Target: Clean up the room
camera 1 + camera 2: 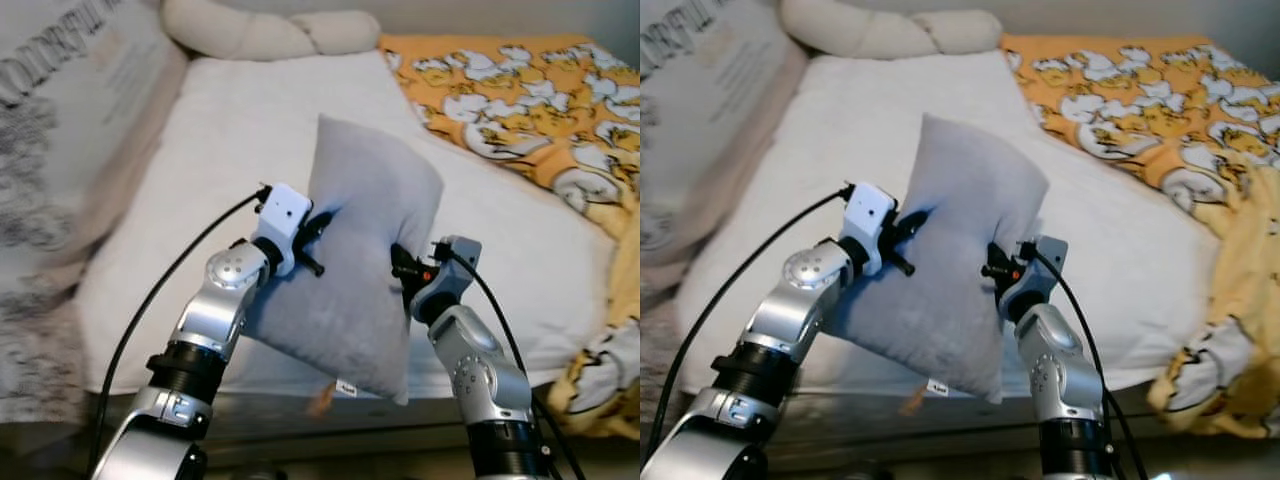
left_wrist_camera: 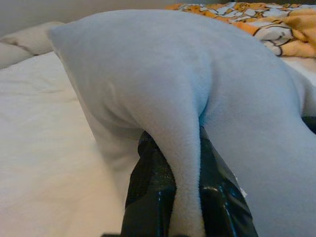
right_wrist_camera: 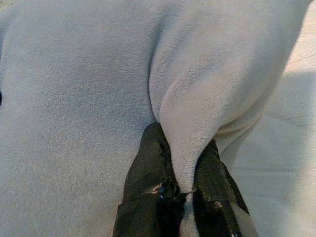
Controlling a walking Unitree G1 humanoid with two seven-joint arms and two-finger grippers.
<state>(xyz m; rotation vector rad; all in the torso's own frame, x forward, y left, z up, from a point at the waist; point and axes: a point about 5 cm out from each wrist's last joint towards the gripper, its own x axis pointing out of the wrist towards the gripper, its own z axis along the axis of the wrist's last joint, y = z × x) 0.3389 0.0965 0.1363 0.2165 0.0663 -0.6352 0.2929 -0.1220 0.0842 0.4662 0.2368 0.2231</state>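
Currently, the grey pillow (image 1: pixel 360 260) is held in the air between both arms, above the near edge of the bed (image 1: pixel 230 130), standing roughly upright with one corner pointing up and a small white label at its lower edge. The left claw (image 1: pixel 318 228) is clamped on a fold of fabric at the pillow's left side; in the left wrist view its two black fingers (image 2: pixel 150 197) sit on either side of a pinched ridge of grey cloth. The right claw (image 1: pixel 397 262) is clamped on the pillow's right side in the same manner; in the right wrist view its fingers (image 3: pixel 145 190) press a raised fold of the fabric between them. A black cable runs from each wrist back along the silver arm. The bed is covered by a white sheet (image 1: pixel 250 110). A cream, knotted cushion (image 1: pixel 265 30) lies at the far end of the bed, near the wall. An orange blanket (image 1: pixel 520 85) printed with white cartoon figures covers the right side of the bed and hangs over its near edge. A pale printed cloth (image 1: pixel 60 110) with dark lettering lies along the left side of the bed; the lettering is too blurred to read.
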